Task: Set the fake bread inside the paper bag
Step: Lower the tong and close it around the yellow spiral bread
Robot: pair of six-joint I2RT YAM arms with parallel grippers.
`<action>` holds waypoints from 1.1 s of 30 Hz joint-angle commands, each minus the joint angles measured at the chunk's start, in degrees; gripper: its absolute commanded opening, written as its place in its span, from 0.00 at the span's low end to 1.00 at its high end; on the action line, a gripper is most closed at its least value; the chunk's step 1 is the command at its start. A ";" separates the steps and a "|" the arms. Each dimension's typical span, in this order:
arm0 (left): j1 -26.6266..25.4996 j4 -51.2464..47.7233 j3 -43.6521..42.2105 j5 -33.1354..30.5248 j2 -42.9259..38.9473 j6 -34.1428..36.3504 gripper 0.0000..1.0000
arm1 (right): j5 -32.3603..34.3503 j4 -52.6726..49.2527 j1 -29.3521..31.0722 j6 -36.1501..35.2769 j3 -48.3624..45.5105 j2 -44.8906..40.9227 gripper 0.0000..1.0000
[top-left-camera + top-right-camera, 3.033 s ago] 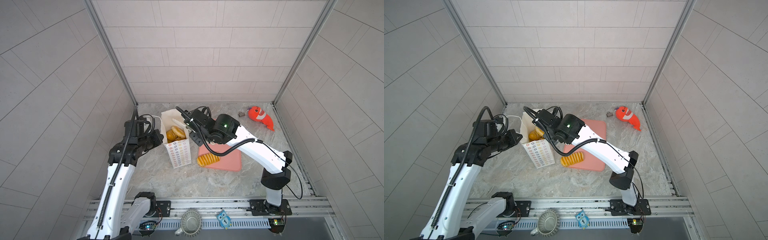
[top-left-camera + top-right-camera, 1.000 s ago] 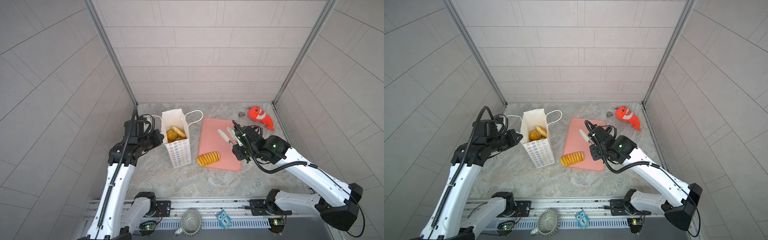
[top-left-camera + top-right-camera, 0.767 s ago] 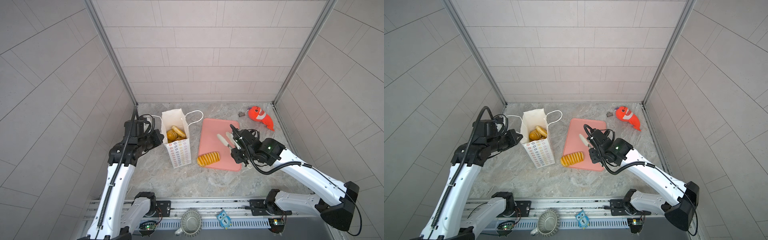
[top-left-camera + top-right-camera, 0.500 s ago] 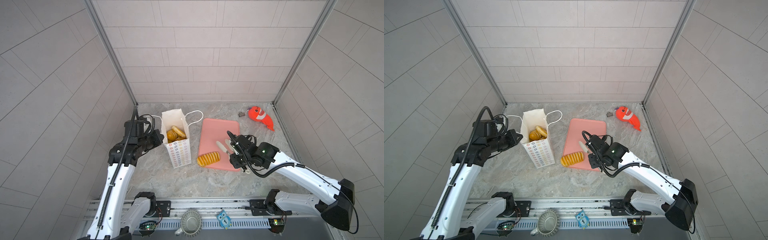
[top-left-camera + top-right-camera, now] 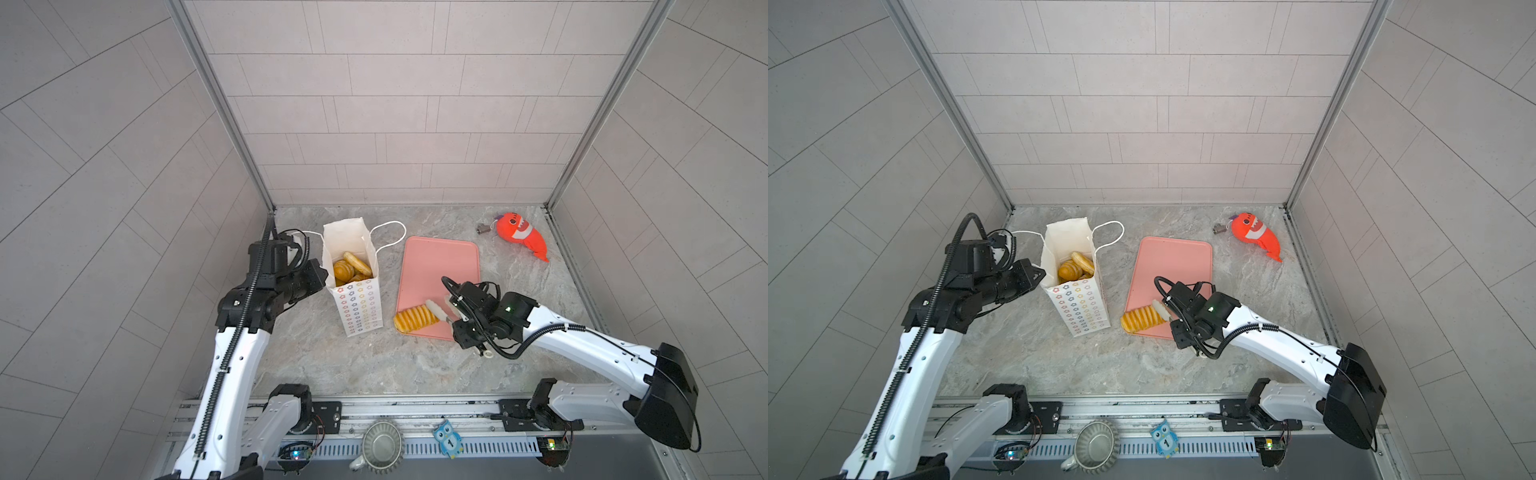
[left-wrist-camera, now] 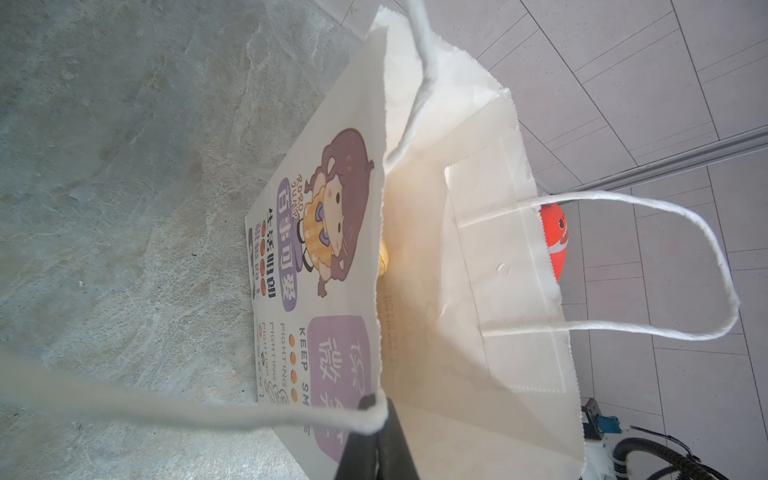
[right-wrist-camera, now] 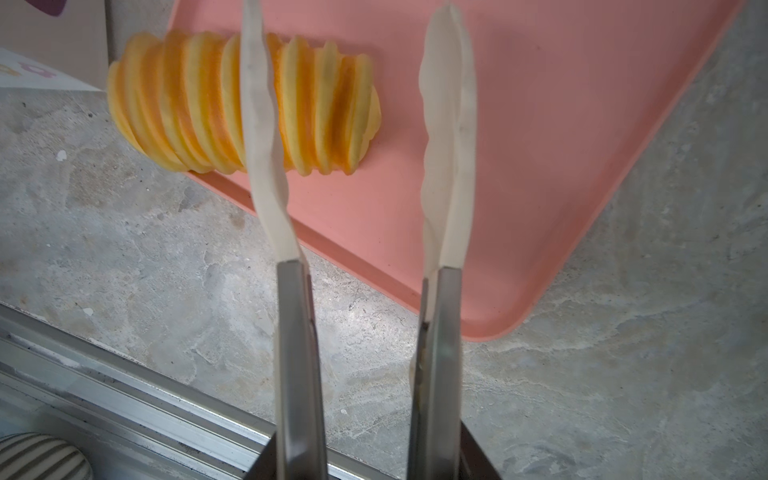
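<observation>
The white paper bag stands upright at the left, with several golden pieces of fake bread inside it. My left gripper is shut on the bag's near rim where a cord handle joins. One ridged yellow-orange roll lies on the front left corner of the pink board. My right gripper hovers open at the roll's right end. One long white-tipped finger crosses over the roll and the roll's right end shows between the two.
An orange-red plush fish lies at the back right near the wall. The bag's far cord handle hangs toward the board. A ribbed cup and an owl tag sit on the front rail.
My right arm has left the bag's mouth, swung out over the board, then come down toward the front left to the ridged roll. The left gripper and the bag have stayed still.
</observation>
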 commanded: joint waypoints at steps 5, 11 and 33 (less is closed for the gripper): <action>0.24 1.28 -0.50 0.36 -1.45 0.00 0.05 | -1.15 1.71 0.33 1.05 -0.68 1.67 0.46; 0.31 1.23 -0.76 0.33 -1.44 0.09 0.05 | -3.32 4.57 0.35 1.56 -2.52 2.86 0.48; 0.28 1.10 -0.55 0.18 -1.65 0.02 0.05 | -9.26 10.76 -4.36 3.43 -6.85 0.84 0.27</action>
